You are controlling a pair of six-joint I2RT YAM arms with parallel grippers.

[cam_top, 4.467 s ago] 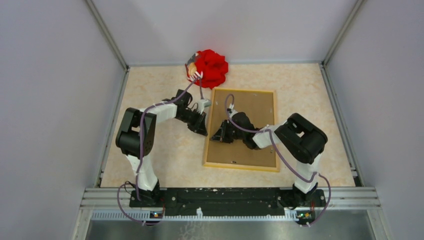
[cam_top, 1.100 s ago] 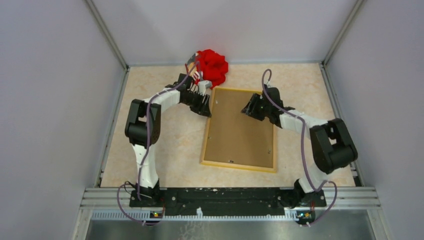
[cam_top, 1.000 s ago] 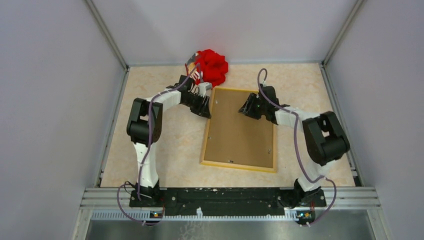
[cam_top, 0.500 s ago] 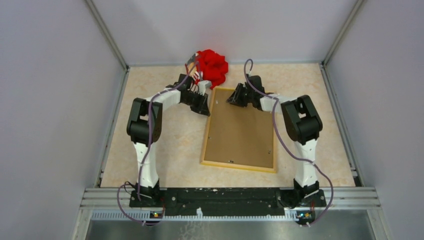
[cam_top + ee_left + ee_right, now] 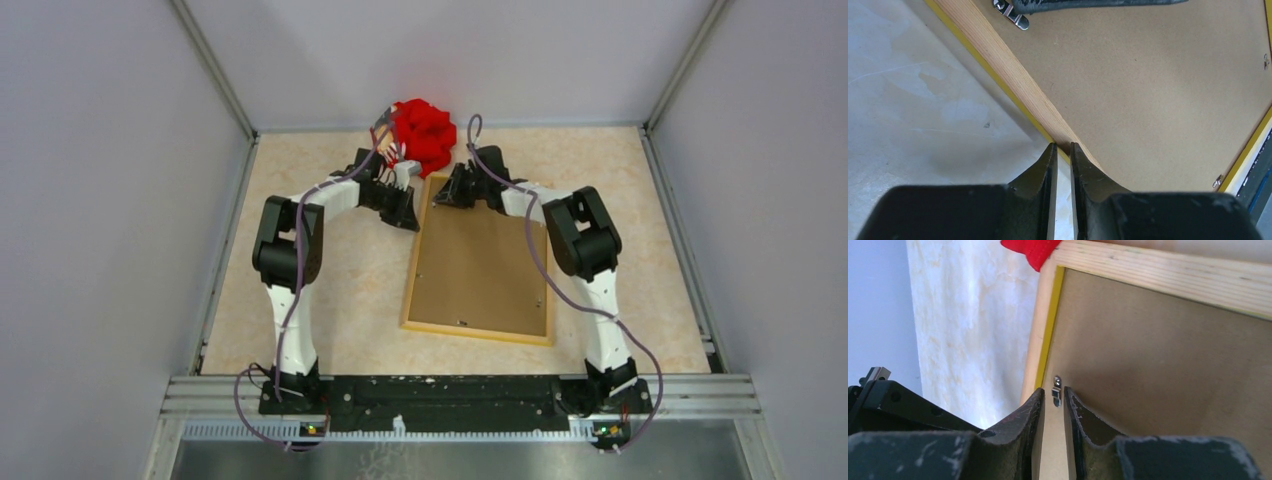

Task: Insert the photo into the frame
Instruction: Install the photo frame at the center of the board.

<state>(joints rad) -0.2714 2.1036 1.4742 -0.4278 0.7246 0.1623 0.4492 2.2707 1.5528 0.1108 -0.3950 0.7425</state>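
Observation:
The frame point(image 5: 478, 333) lies face down on the table, its light wood reverse up, with the brown backing board point(image 5: 480, 265) in it. The photo is hidden. My left gripper point(image 5: 408, 215) rests at the frame's left edge near the far corner. In the left wrist view its jaws point(image 5: 1061, 145) stand almost together, empty, tips against the wooden rim point(image 5: 1013, 80). My right gripper point(image 5: 443, 197) is over the far left corner. In the right wrist view its jaws point(image 5: 1054, 389) are nearly closed, empty, with a small metal clip point(image 5: 1057, 382) just beyond the tips on the backing board point(image 5: 1173, 365).
A red ruffled object point(image 5: 424, 135) sits against the frame's far left corner and also shows in the right wrist view point(image 5: 1033, 250). Other metal clips sit along the frame's inner edge point(image 5: 1013, 14). Grey walls enclose the table on three sides.
My right arm has swung from the board's left side, out to the right, to the frame's far left corner. My left gripper shifted slightly farther along the left edge, then stayed.

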